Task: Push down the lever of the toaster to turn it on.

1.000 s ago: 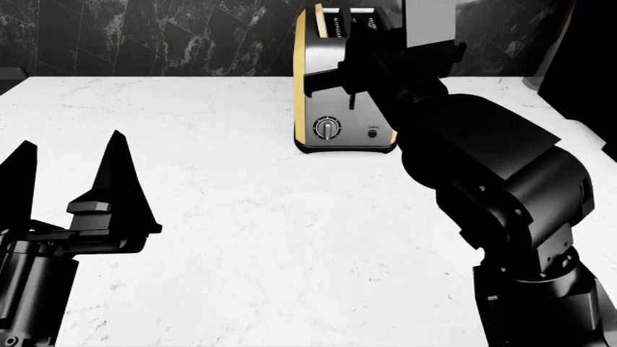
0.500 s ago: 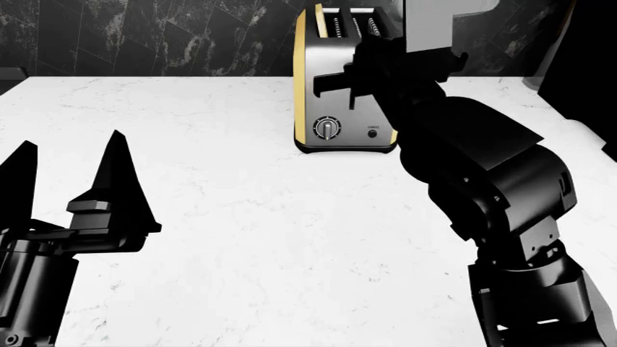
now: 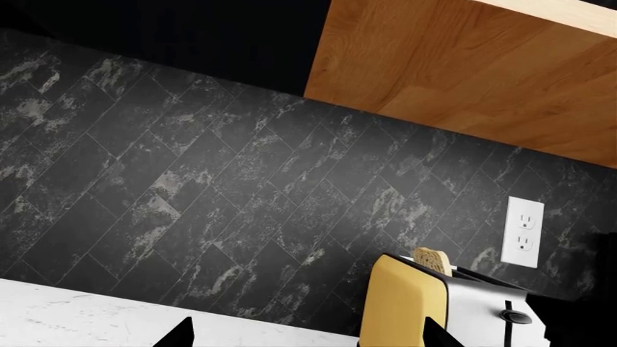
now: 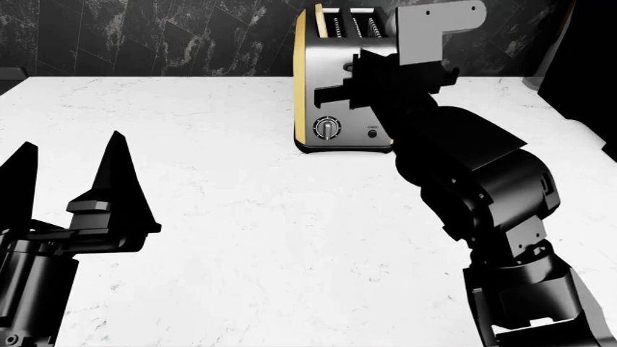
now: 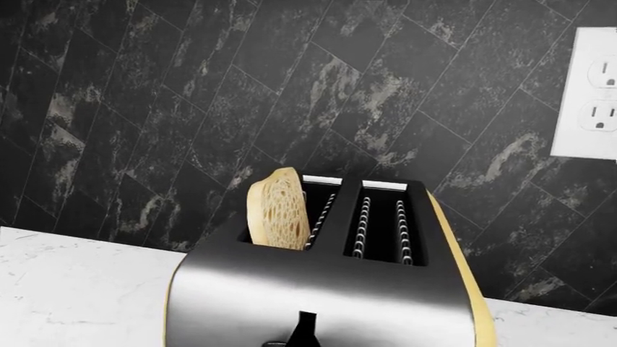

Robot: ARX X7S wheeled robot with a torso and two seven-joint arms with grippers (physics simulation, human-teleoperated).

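The toaster [image 4: 318,58], with yellow sides and a silver front, stands at the back of the white counter. Its round dial [image 4: 329,129] and black button [image 4: 372,133] show low on the face. My right gripper [image 4: 353,85] is shut and its tip is right at the silver face; in the right wrist view the tip [image 5: 306,329] shows as one point on the toaster [image 5: 328,289]. The lever's end shows beside the gripper in the head view; the left wrist view shows a small tab [image 3: 516,316] on the face. My left gripper [image 4: 69,170] is open and empty at the near left.
A bread slice [image 5: 279,210] stands in one toaster slot. The white marble counter [image 4: 241,210] runs to a black tiled wall with an outlet [image 5: 593,94]. A wooden cabinet [image 3: 463,65] hangs above. A dark appliance [image 4: 590,72] stands at the far right.
My right arm's forearm and elbow have swung left and its wrist has come down a little, with the gripper still at the toaster's face. The left arm has not moved.
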